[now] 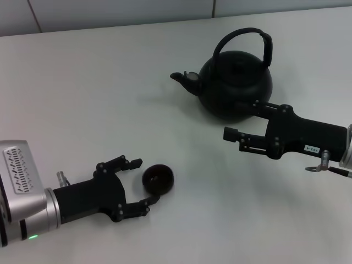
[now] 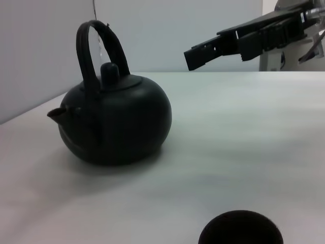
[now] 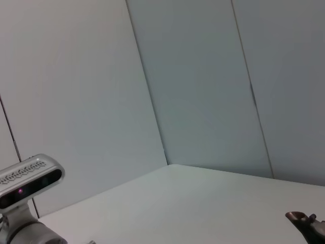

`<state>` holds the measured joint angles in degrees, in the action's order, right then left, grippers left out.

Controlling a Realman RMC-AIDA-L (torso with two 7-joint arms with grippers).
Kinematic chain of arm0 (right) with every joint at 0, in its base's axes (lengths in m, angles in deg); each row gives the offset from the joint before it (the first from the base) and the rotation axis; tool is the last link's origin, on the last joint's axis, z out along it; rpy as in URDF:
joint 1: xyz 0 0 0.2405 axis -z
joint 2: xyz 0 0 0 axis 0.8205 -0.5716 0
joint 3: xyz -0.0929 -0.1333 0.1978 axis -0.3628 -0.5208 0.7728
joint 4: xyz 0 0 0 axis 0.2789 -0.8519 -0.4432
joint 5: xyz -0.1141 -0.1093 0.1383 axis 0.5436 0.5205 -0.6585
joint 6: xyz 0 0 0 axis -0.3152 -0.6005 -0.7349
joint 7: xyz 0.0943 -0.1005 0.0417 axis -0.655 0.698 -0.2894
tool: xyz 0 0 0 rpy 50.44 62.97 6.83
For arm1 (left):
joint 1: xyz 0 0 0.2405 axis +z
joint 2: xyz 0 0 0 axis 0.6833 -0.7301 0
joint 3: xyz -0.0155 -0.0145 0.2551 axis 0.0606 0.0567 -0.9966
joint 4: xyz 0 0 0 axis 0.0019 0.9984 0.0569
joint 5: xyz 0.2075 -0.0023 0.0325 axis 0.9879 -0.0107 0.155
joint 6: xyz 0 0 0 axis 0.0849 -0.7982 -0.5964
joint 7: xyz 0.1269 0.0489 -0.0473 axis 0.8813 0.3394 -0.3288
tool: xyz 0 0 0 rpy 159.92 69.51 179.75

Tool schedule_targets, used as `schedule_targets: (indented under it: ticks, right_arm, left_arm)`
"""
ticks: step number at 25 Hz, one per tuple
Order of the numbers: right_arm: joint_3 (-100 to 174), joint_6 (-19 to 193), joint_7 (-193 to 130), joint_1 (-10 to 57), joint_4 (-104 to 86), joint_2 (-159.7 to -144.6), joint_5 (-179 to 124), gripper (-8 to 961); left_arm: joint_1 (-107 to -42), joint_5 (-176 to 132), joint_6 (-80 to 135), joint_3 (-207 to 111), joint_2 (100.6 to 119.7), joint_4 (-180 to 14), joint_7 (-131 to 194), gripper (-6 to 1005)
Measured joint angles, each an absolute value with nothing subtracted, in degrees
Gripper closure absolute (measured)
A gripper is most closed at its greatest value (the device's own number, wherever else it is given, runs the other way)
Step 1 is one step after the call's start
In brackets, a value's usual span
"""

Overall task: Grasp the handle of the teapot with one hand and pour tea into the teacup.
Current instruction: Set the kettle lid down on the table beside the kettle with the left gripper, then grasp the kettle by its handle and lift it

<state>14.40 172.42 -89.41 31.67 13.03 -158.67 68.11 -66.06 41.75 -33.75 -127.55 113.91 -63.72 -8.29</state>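
the left gripper [image 1: 144, 182] sits low on the white table [image 1: 110, 99], fingers spread around the teacup [image 1: 158, 179] without clenching it. the right gripper [image 1: 231, 133] hovers just in front of the teapot [image 1: 235, 85]; it is not clenched. the handle [image 1: 245, 41] arches upright, ungrasped.

Left pincer [image 1: 144, 181] open around teacup [image 1: 158, 179]; right pincer [image 1: 234, 135] beside teapot [image 1: 235, 82], apart

I see my left gripper [image 1: 144, 182] is black with linked fingers, behind it a silver wrist module with a green light; my right gripper [image 1: 229, 133] is black, with a small white label.
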Motion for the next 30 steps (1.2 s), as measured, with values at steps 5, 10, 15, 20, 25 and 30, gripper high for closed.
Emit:
schedule_targets:
  ticks: [5, 10, 15, 20, 25, 30]
  right_arm:
    - [14.4, 172.4, -89.4, 31.7, 13.0, -158.71, 68.1, 201]
    - [14.5, 172.4, -89.4, 31.7, 12.9, -158.74, 68.0, 202]
    - [14.7, 172.4, -89.4, 31.6, 12.9, -158.75, 68.0, 202]
    - [14.7, 172.4, -89.4, 31.6, 12.9, -158.75, 68.0, 202]
    - [14.8, 172.4, -89.4, 31.6, 12.9, -158.75, 68.0, 202]
    - [15.0, 172.4, -89.4, 31.6, 12.9, -158.71, 68.0, 201]
  left_arm:
    - [-65.2, 41.8, -34.6, -127.5, 113.69, -61.3, -9.6, 159]
    - [-65.2, 42.5, -35.2, -127.5, 113.61, -60.7, -9.9, 158]
    - [-65.2, 43.9, -35.5, -127.5, 113.61, -59.8, -11.3, 158]
    - [-64.8, 44.6, -36.6, -127.1, 113.60, -59.0, -11.7, 158]
    - [-61.8, 44.7, -38.9, -126.9, 113.29, -53.4, -13.4, 159]
    - [-59.8, 44.8, -43.0, -126.9, 111.84, -47.9, -17.9, 158]
